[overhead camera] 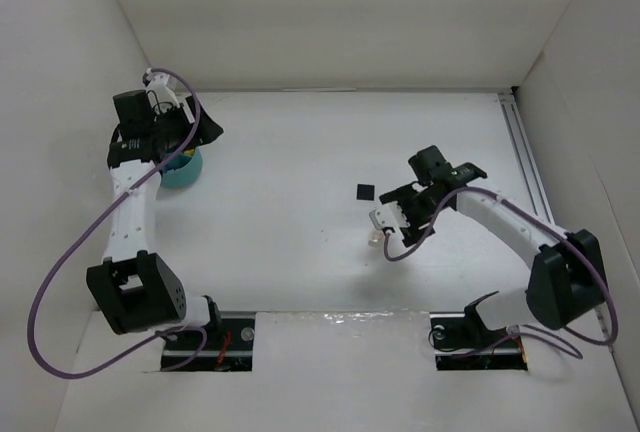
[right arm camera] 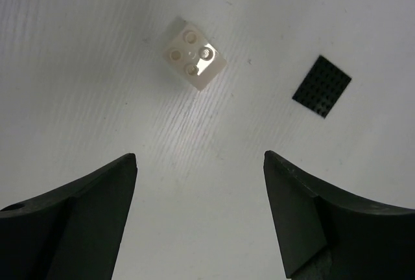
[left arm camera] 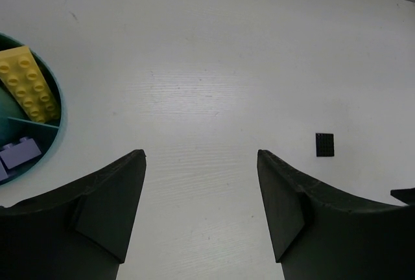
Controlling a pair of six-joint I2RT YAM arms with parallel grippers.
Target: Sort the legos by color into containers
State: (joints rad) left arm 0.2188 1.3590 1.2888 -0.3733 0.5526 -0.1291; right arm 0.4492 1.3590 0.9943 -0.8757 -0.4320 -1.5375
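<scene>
The teal bowl (overhead camera: 186, 170) stands at the far left, under my left arm. In the left wrist view its rim (left arm camera: 57, 118) shows at the left edge, with a yellow brick (left arm camera: 29, 84) in one compartment and a lilac brick (left arm camera: 19, 152) in another. My left gripper (left arm camera: 201, 157) is open and empty, beside the bowl (overhead camera: 204, 131). A flat black square (overhead camera: 365, 191) lies mid-table; it also shows in the left wrist view (left arm camera: 325, 144) and the right wrist view (right arm camera: 321, 86). A cream brick (right arm camera: 192, 53) lies just ahead of my open, empty right gripper (right arm camera: 201, 163), faint in the top view (overhead camera: 374, 238).
White walls enclose the table on the left, back and right. A metal rail (overhead camera: 522, 152) runs along the right side. The arm bases (overhead camera: 200, 337) sit at the near edge. The rest of the bowl is hidden under my left arm.
</scene>
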